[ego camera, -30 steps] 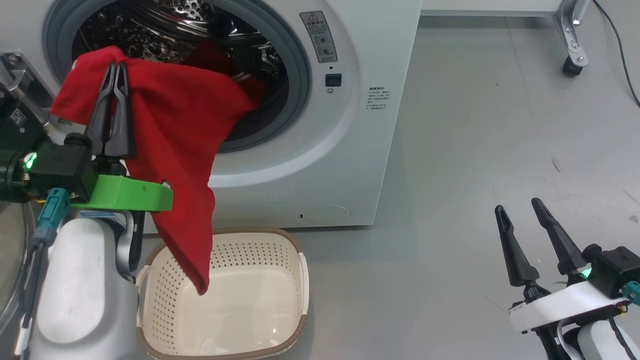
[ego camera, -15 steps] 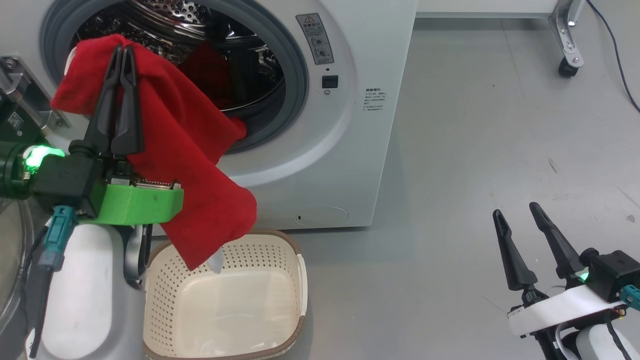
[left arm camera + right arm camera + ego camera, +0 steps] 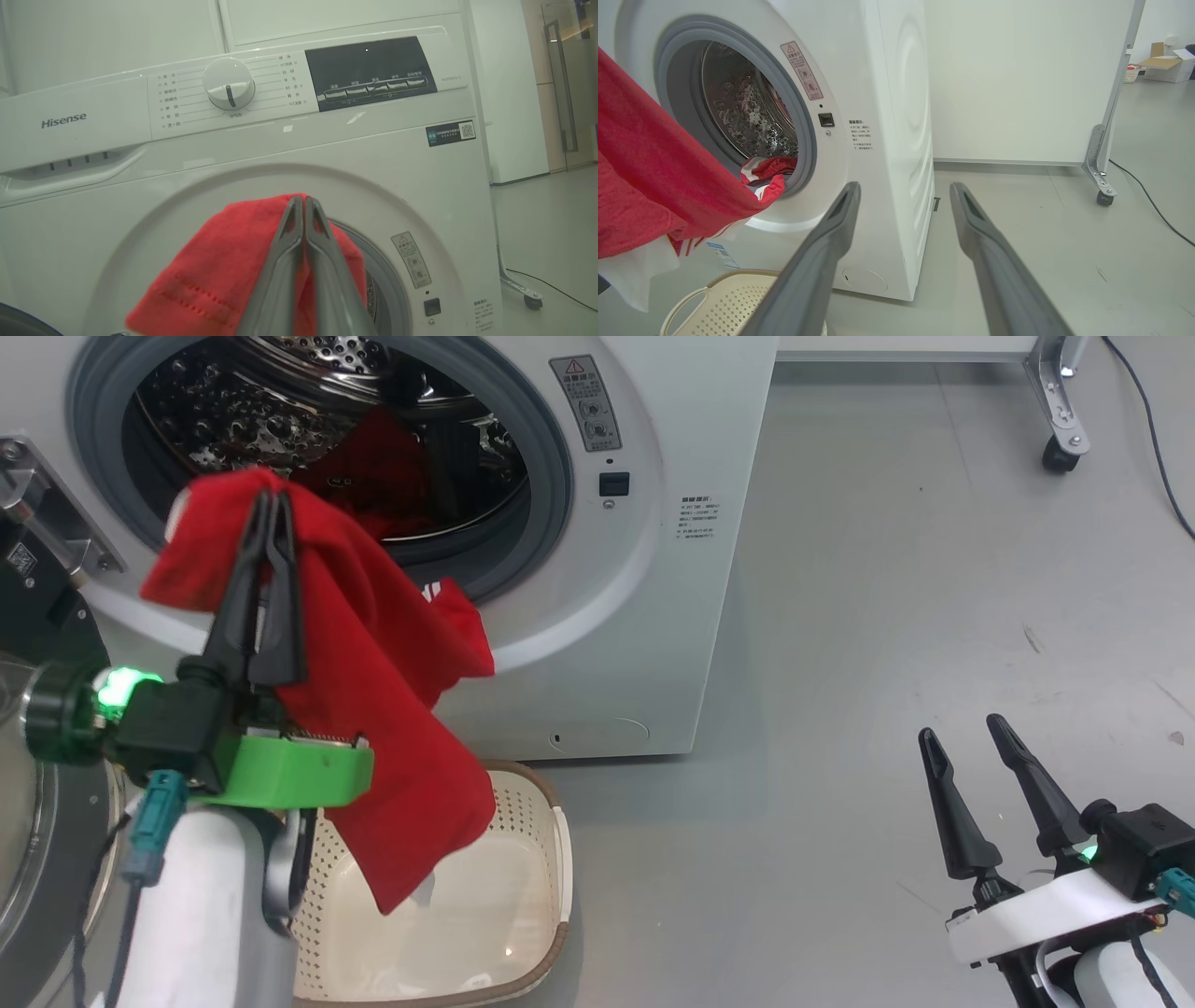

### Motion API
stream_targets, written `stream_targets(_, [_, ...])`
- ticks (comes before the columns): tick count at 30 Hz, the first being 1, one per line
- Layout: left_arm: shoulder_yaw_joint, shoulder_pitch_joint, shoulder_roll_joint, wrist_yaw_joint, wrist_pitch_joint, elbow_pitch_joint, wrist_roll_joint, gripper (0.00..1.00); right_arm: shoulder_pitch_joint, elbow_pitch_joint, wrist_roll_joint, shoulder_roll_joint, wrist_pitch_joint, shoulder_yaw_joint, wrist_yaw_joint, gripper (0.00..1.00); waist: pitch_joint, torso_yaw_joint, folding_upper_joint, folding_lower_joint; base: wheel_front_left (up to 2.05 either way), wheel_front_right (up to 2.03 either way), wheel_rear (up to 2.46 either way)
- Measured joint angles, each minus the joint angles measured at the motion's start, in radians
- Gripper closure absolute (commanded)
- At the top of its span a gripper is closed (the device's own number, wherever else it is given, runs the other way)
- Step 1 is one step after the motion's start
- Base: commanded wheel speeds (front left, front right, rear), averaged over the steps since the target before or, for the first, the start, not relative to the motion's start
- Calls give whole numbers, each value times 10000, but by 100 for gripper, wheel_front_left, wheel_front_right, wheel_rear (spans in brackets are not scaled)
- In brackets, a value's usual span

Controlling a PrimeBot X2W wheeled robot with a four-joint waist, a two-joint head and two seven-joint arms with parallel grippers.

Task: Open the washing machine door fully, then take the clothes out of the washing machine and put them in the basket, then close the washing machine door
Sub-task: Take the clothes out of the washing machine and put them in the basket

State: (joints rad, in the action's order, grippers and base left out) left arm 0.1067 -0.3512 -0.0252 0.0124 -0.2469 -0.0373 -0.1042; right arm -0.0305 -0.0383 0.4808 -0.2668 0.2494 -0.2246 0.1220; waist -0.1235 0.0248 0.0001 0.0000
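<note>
My left gripper [image 3: 271,499] is shut on the red clothes [image 3: 392,709], in front of the open drum of the white washing machine [image 3: 672,616]. The fabric drapes down from the fingers, and its lower end hangs into the cream basket [image 3: 553,859] on the floor below. A trailing corner with white trim lies by the grey gasket lip [image 3: 768,168]. The black washing machine door [image 3: 51,625] stands swung open at the far left. In the left wrist view, the shut left gripper [image 3: 301,198] pinches the clothes [image 3: 224,270]. My right gripper [image 3: 960,728] stays open and empty, low at the right, also in its own view [image 3: 906,186].
Grey floor stretches to the right of the machine. A metal frame leg on a caster [image 3: 1060,439] and a black cable [image 3: 1158,429] sit at the far right. A white partition panel [image 3: 1017,79] stands behind the machine.
My left gripper has moved a little to the right with the clothes, away from the drum. More fabric now hangs free over the basket. The right gripper has stayed put.
</note>
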Motion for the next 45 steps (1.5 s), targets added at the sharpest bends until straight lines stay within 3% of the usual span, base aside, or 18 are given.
stream_targets(7, [453,1137,-29,0,940,1177,-261,100,-1,96,0,-33,0,-92,0,0,-126,26,0,0,0,0,0])
stream_targets(14, [539,1688,-52,-163,1241,2251,-520,100,15,240,0,-186,0,-257,0,0,-462,129,0,0,0,0,0])
stream_targets(29, [658,1630,-75,-443,1668,4314,-564,100,481,495,115,-558,2,-403,0,0,-1619,709,0,0,0,0,0])
stream_targets(45, [-405,500,-71,-878,1680,6420,-2128,100,1076,535,391,-696,27,-228,0,0,-2739,1731,0,0,0,0,0])
